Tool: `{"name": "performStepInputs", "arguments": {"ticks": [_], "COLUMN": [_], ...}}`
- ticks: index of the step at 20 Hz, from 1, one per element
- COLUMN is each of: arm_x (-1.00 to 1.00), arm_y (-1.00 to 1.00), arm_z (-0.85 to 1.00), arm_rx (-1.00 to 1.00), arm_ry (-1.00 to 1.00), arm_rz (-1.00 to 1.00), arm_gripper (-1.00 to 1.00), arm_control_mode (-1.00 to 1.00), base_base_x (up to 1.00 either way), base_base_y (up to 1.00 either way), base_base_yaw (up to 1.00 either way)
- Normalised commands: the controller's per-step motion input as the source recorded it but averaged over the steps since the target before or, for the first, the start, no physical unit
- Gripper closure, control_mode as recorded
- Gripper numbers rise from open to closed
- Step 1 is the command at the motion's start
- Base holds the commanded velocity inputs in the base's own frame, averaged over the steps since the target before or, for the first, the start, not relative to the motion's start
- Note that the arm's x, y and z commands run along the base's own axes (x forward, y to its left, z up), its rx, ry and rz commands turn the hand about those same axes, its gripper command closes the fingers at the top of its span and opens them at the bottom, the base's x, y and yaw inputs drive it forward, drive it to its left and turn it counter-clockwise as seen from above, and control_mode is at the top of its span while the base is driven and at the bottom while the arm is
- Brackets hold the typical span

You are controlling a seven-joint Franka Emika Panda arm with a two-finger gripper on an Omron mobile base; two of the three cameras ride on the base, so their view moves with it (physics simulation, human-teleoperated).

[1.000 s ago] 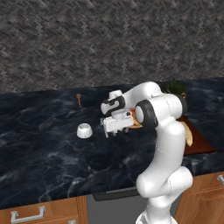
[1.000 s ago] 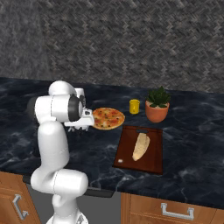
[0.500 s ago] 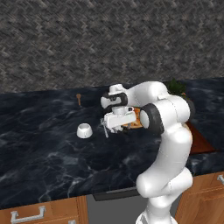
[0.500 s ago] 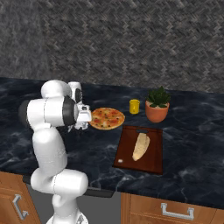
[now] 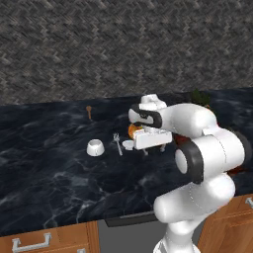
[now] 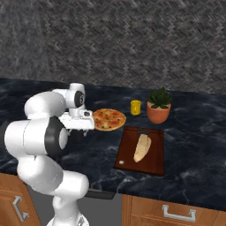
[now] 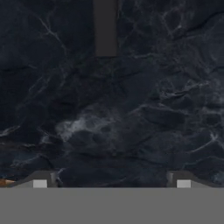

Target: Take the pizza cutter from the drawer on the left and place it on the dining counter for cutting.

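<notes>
Presently my gripper [image 7: 111, 181] stands fully open, its two fingertips [image 7: 40, 183] set far apart at the lower edge of the hand view, with nothing between them and nothing touching them. It holds no object. The hand points down at the dining counter [image 7: 131, 109] and hangs above the slab without contact. From the left base view my arm rises from the lower right, bends at a raised elbow and reaches forward and leftward, so that the hand [image 5: 150, 138] sits level over the middle of the counter, wrist folded back toward the wall. A fork [image 5: 117, 144] lies flat on the dining counter, just left of my hand, apart from the fingers; it shows as a thin pale handle with tines at the far end, too small to make out further. A small white bowl [image 5: 95, 147] stands further left of it, near but not touching. A small brown item [image 5: 89, 110] stands further back near the wall; I cannot tell what it is. From the right base view a pizza [image 6: 108, 119] sits on the counter just beside my hand, on its right. Beyond it stand a yellow cup [image 6: 136, 107] and a potted plant [image 6: 159, 106] in a terracotta pot. A brown cutting board [image 6: 154, 154] lies nearer the front edge with a pale loaf [image 6: 141, 148] on it. The counter surface is black, glossy, with faint whitish veins.
</notes>
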Motion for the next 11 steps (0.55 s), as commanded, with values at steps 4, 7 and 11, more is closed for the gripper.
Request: {"name": "performStepInputs", "arguments": {"ticks": [4,7,11], "arm_x": [-1.0,-1.0,-1.0], "arm_y": [-0.16,0.0,0.0], "arm_z": [0.42,0.46,0.56], "arm_rx": [0.01,0.0,0.0], "arm_ry": [0.0,-0.03,-0.08], "arm_rz": [-0.06,-0.05,-0.05], "arm_gripper": [-1.0,-1.0,-1.0], "arm_control_mode": [-1.0,-1.0,-1.0], "base_base_x": [0.0,0.0,0.0], "base_base_y": [0.0,0.0,0.0], "base_base_yaw": [0.0,0.0,0.0]}}
